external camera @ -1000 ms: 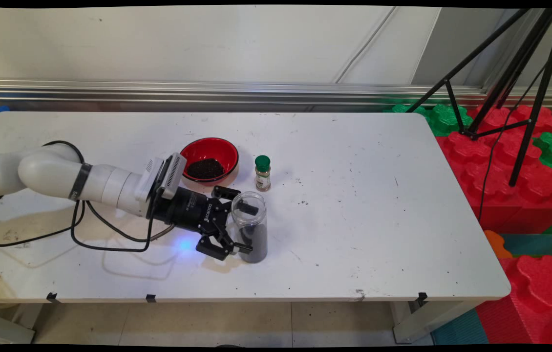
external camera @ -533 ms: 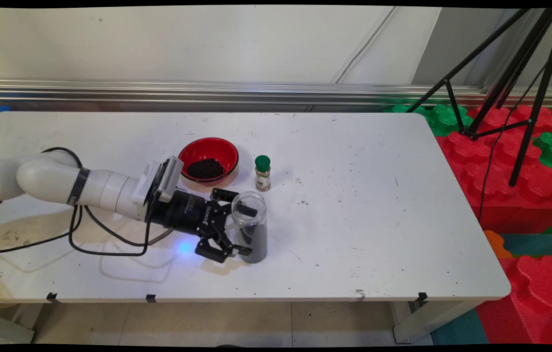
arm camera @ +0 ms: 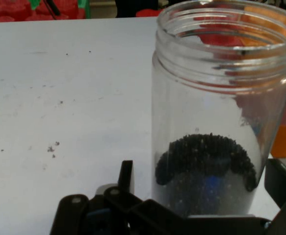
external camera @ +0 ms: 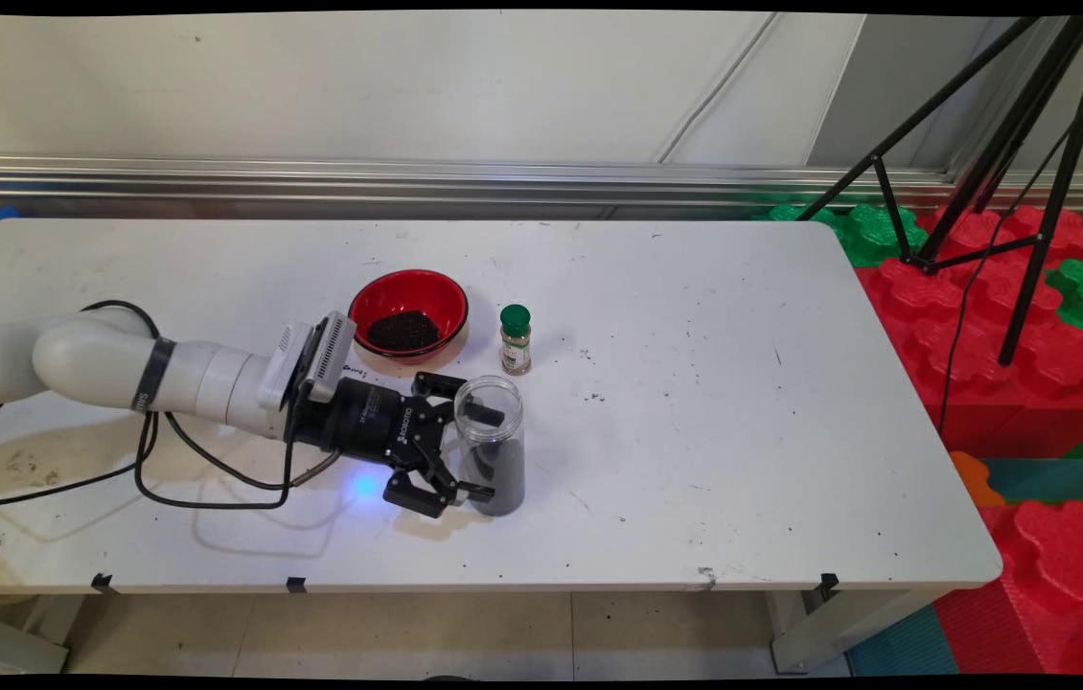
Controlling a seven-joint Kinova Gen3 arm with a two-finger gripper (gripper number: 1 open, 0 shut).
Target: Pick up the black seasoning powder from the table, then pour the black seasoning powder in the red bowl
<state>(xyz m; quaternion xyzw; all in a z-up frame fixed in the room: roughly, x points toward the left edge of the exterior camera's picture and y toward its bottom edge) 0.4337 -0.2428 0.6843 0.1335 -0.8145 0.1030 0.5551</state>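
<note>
**Clear plastic jar between open fingers**

Main view: a clear jar (external camera: pixel 493 446), lidless and upright, stands on the white worktop (external camera: pixel 714 402) toward its near side, left of the middle. Dark grains fill its lower part. The end effector (external camera: pixel 483 450) reaches in level from the left, low over the worktop, with one finger behind the jar, seen through its wall, and the other at its near side. Beyond the wrist sits a red bowl (external camera: pixel 386 285) with a heap of the same dark stuff in it. Just right of the bowl stands a small spice bottle (external camera: pixel 516 341) with a green cap. Both are near the jar but apart from it.

Hand view: the jar (arm camera: pixel 221 98) fills the right half, with its threaded mouth at the top and the grains (arm camera: pixel 206 152) heaped at its base. The end effector (arm camera: pixel 202 172) is spread wide. The left finger (arm camera: pixel 126 172) stands just off the jar's wall, with a strip of worktop showing between. The right finger (arm camera: pixel 281 180) is close by the other side, and I cannot tell whether it touches. Nothing is gripped.

As a judgement, the jar sits right of the midline between the fingers, so a squeeze from here would likely nudge it sideways before it seats. Centring first looks the better way. With an open mouth and loose grains, it will want to be kept upright and handled gently.
</note>
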